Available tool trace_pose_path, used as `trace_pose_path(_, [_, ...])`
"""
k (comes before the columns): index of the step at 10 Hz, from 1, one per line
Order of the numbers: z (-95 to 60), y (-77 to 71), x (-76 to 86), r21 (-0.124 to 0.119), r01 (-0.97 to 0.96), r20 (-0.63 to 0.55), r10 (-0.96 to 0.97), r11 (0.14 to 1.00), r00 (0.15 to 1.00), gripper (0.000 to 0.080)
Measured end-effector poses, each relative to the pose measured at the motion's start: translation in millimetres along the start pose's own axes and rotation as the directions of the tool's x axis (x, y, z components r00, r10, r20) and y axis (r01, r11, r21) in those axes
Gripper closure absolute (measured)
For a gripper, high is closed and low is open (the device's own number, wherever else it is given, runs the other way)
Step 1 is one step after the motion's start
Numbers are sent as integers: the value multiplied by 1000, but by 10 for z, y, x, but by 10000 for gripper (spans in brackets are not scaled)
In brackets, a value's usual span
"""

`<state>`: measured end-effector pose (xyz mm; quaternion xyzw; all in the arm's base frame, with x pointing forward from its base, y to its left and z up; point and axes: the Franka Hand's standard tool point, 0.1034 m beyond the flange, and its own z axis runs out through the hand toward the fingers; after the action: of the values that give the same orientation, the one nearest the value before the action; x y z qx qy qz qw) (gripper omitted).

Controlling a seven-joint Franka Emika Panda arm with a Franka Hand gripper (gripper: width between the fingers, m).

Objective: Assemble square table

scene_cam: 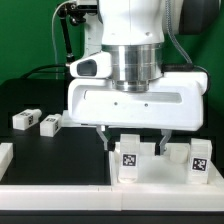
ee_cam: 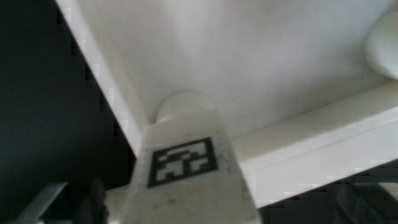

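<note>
The square table's white slab (scene_cam: 70, 195) lies at the front of the exterior view, and two tag-marked leg blocks (scene_cam: 131, 157) (scene_cam: 201, 160) stand upright on it. My gripper (scene_cam: 136, 140) hangs over the left one of these legs, a dark finger (scene_cam: 107, 137) on each side, jaws spread wider than the leg. In the wrist view that leg (ee_cam: 187, 165) rises between the fingers at my gripper (ee_cam: 192, 212), with the slab's raised rim (ee_cam: 125, 70) and a round corner socket (ee_cam: 178, 103) behind it. Two more leg blocks (scene_cam: 25, 118) (scene_cam: 50, 123) lie on the black table at the exterior view's left.
A white bar end (scene_cam: 5, 157) shows at the exterior view's left edge. Black cables and a frame (scene_cam: 65, 40) stand behind the arm. The black table top (scene_cam: 60, 150) stretches between the loose legs and the slab.
</note>
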<state>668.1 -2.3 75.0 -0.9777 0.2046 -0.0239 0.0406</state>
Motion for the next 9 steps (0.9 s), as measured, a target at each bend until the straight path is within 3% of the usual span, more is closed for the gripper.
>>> trace_pose_path(2, [3,-1,-2,1,-77,1,77,997,997,384])
trace_pose_path(3, [7,13,-2,-1,-128,1,128,992,992,384])
trace_pose_path(4, [8,28,3,-3,-212,0,212,977,977,507])
trace_pose_path(6, [5,37,7,-3,-354,2,354,935,935,507])
trace_pose_path(7, [-21,55,24,2,-536,11,536,844,844,507])
trace_pose_path(9, [-5,44,20,26,-816,66,813,578,578,507])
